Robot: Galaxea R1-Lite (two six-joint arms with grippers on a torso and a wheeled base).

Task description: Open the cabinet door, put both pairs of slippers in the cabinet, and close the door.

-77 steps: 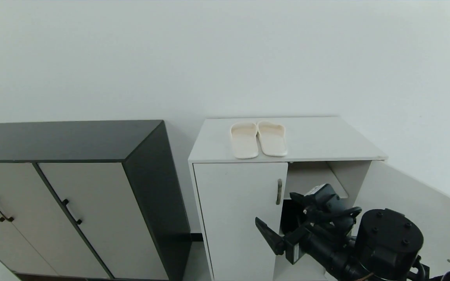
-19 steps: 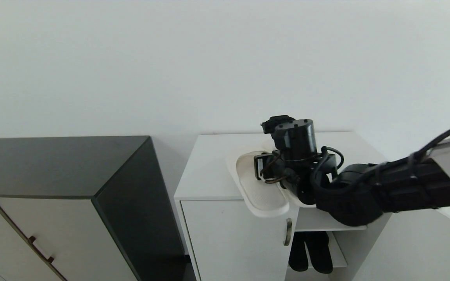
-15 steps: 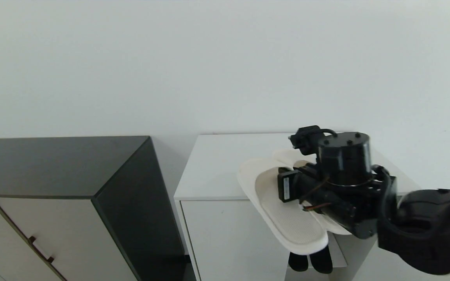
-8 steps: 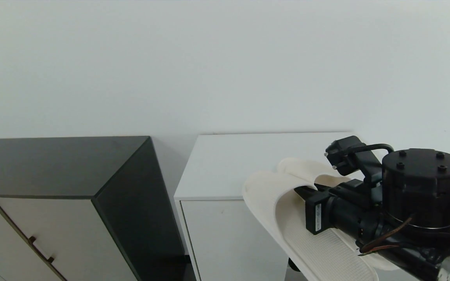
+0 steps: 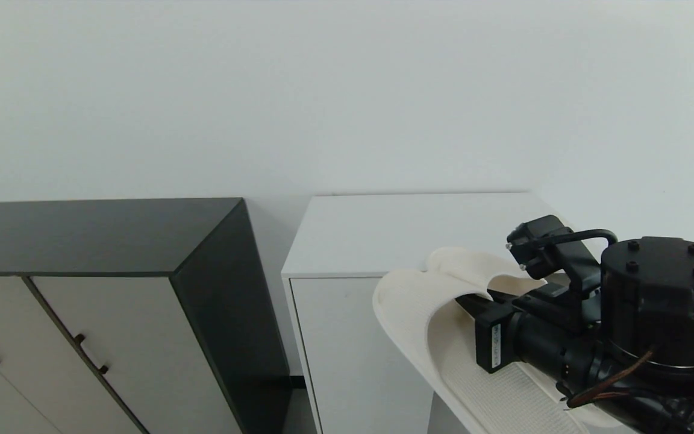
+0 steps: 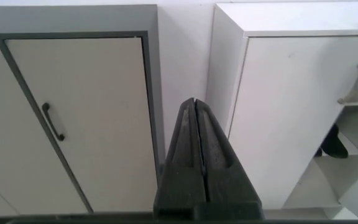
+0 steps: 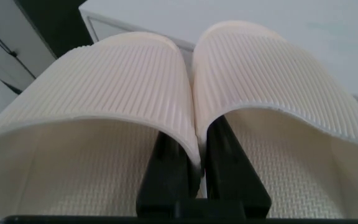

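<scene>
- Lower right of the head view: the right arm's black cylindrical wrist housing [image 5: 663, 301], four screws in its flat cap.
- A black cable [image 5: 588, 232] loops above it; thin brown wires [image 5: 609, 380] trail below; a white label [image 5: 496, 346] marks a black block.
- Left gripper [image 6: 195, 118]: black, wedge-shaped, split by a thin seam.

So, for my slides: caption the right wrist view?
Right gripper clamps both cream slippers by their adjoining straps, white cabinet behind.

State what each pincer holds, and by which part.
Right pincer: the cream slippers, pinched together at the straps' adjoining inner edges. Left pincer: shut, holding nothing.
</scene>
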